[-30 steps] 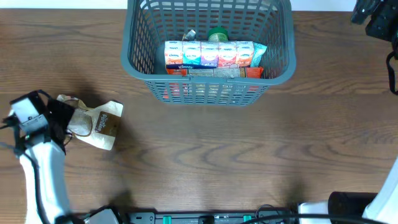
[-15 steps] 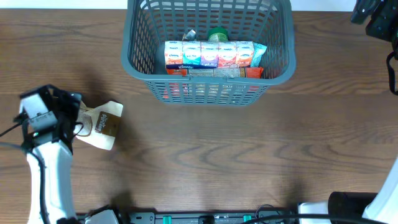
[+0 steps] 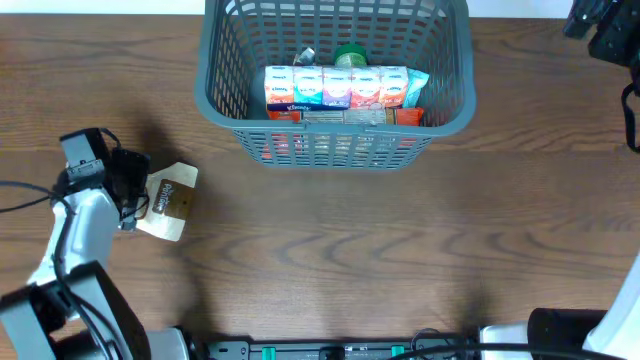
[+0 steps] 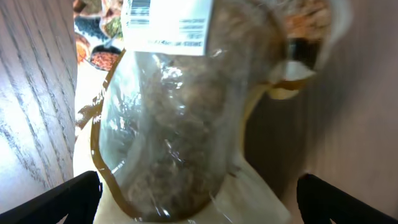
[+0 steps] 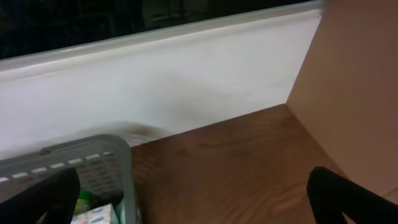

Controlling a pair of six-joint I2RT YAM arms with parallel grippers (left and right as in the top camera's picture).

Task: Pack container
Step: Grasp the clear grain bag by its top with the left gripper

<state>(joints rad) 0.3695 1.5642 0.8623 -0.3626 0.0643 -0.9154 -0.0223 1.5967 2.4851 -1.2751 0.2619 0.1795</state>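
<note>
The container (image 3: 455, 100), a large grey mesh basket, stands at the back middle of the table; its corner also shows in the right wrist view (image 5: 118, 168). Inside lie a row of tissue packs (image 3: 335, 88), a green-lidded item (image 3: 349, 54) and an orange packet. A beige pouch with a clear window of brown grain (image 3: 172, 198) lies flat at the left. My left gripper (image 3: 132, 188) is open over the pouch's left end; in the left wrist view the pouch (image 4: 180, 124) fills the space between the spread fingers (image 4: 198, 202). My right gripper (image 5: 193, 199) is open and empty, raised at the back right.
A white wall ledge (image 5: 186, 74) runs behind the table. The right arm (image 3: 605, 30) hangs at the far right corner. Bare wooden tabletop (image 3: 400, 240) spans the middle and right. Cables and equipment sit along the front edge.
My left gripper has moved right and slightly back, from the pouch's left end to over the pouch, now covering its left part. The pouch and right arm have not moved.
</note>
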